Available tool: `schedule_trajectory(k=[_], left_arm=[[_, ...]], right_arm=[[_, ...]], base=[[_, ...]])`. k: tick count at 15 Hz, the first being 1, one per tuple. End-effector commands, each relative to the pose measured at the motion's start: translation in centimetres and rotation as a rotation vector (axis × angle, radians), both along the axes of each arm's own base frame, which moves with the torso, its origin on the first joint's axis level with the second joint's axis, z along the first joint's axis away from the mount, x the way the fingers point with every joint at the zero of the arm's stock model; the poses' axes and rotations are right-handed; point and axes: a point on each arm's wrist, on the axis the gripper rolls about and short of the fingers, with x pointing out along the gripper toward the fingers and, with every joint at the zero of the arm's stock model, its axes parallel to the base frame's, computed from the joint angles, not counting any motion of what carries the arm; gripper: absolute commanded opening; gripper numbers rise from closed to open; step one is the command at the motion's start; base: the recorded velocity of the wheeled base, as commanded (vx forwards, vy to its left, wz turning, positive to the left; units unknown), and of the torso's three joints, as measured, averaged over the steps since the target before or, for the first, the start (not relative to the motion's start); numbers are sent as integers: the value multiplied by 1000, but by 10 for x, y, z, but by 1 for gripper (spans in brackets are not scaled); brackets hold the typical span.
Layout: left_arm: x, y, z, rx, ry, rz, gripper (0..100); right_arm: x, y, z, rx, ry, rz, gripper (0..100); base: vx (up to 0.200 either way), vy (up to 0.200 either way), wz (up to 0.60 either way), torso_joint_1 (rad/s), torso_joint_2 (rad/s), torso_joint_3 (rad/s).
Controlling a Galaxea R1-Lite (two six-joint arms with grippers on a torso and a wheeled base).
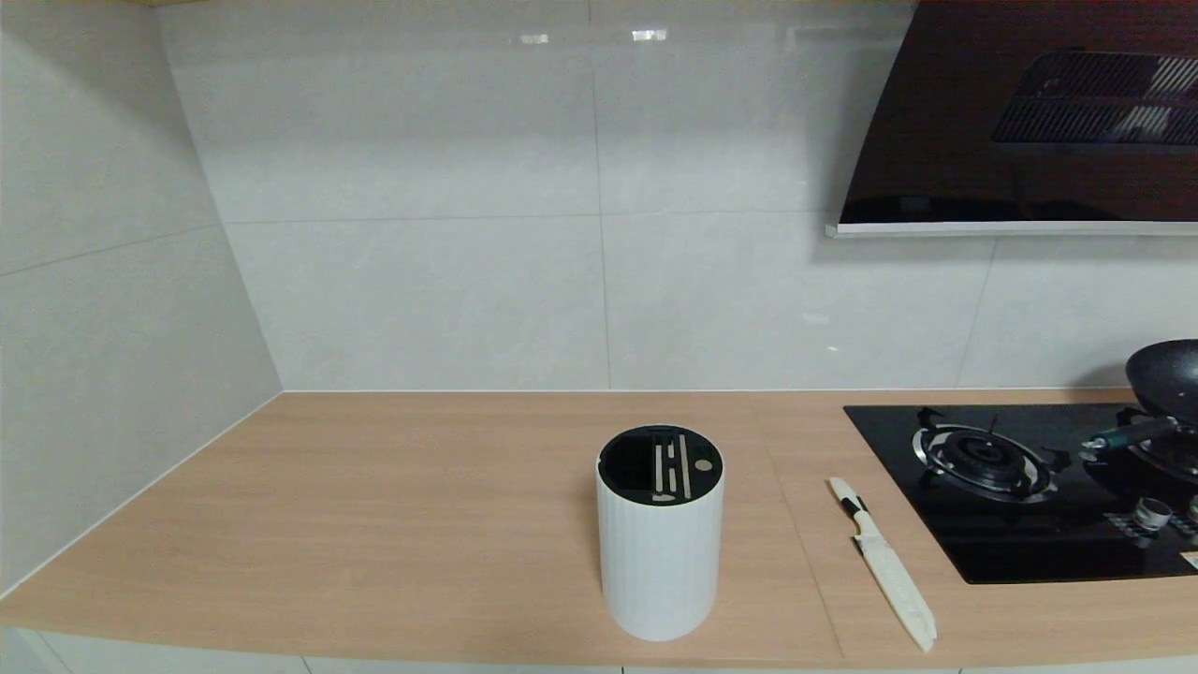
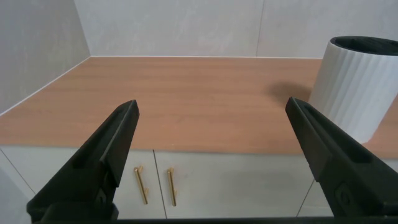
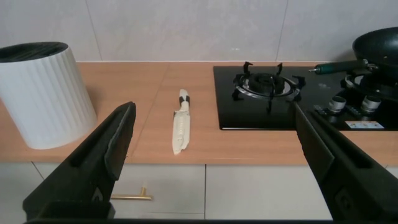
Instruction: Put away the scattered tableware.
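Note:
A white ribbed knife holder (image 1: 661, 552) with a black slotted top stands near the front edge of the wooden counter (image 1: 393, 524). It appears too in the left wrist view (image 2: 354, 84) and the right wrist view (image 3: 42, 93). A white knife (image 1: 883, 561) with a black band on its handle lies flat on the counter between the holder and the stove, blade toward the front edge; the right wrist view shows the knife (image 3: 181, 122). My left gripper (image 2: 211, 155) is open, held in front of the counter edge. My right gripper (image 3: 214, 162) is open, also off the counter's front, facing the knife.
A black gas stove (image 1: 1020, 482) is set into the counter at the right, with a dark pan (image 1: 1165, 379) on its far burner and knobs (image 1: 1153, 513) near the front. A range hood (image 1: 1029, 122) hangs above. Tiled walls close the back and left. Cabinet handles (image 2: 154, 185) show below the counter.

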Motion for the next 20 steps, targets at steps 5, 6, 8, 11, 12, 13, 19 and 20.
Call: schedule_trajectory(k=[5, 6, 8, 11, 12, 13, 19, 20], left_arm=[[0, 0, 0, 0, 0, 1, 100], [0, 0, 0, 0, 0, 1, 100], [0, 0, 0, 0, 0, 1, 100], [0, 0, 0, 0, 0, 1, 100], [0, 0, 0, 0, 0, 1, 100], [0, 0, 0, 0, 0, 1, 100], [0, 0, 0, 0, 0, 1, 100], [0, 0, 0, 0, 0, 1, 100]], right_arm=[[-10, -1, 54, 75, -119, 20, 100], [-6, -1, 71, 117, -98, 41, 100], [14, -1, 79, 101, 20, 56, 100], [50, 4, 100, 53, 181, 147, 100], [68, 6, 109, 55, 231, 154, 100], [77, 7, 113, 56, 251, 155, 100], [224, 20, 84, 33, 699, 137, 100], [241, 22, 72, 28, 725, 140, 100]], base=[[0, 0, 0, 0, 0, 0], [0, 0, 0, 0, 0, 0], [0, 0, 0, 0, 0, 0], [0, 0, 0, 0, 0, 0], [0, 0, 0, 0, 0, 0], [0, 0, 0, 0, 0, 0], [0, 0, 0, 0, 0, 0], [0, 0, 0, 0, 0, 0]])
